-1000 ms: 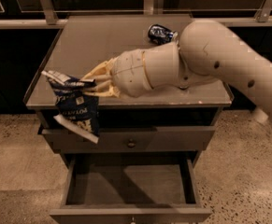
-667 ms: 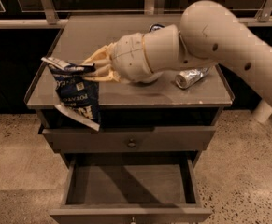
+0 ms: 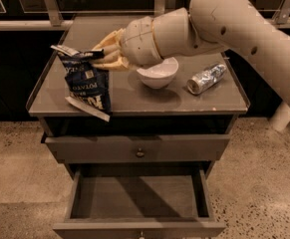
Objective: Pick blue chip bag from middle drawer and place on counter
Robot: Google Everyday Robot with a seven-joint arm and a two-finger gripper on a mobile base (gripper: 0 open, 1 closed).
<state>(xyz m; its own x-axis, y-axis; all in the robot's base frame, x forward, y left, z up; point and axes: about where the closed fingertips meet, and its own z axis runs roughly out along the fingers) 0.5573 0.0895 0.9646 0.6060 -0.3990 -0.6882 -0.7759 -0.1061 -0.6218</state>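
My gripper (image 3: 95, 57) is shut on the top of the blue chip bag (image 3: 87, 85), a crumpled dark-blue foil bag with white lettering. The bag hangs above the front left part of the counter (image 3: 60, 91), its white bottom strip near the counter's front edge. The arm reaches in from the upper right. The middle drawer (image 3: 137, 196) is pulled open below and shows nothing inside.
A white bowl (image 3: 158, 72) sits mid-counter, partly under my wrist. A silver-blue can (image 3: 207, 78) lies on its side at the right. The knobbed drawer (image 3: 140, 148) above the open one is closed. Speckled floor surrounds the cabinet.
My gripper has lifted the chip bag higher and carried it further back over the counter's left side. The bowl now shows under the wrist.
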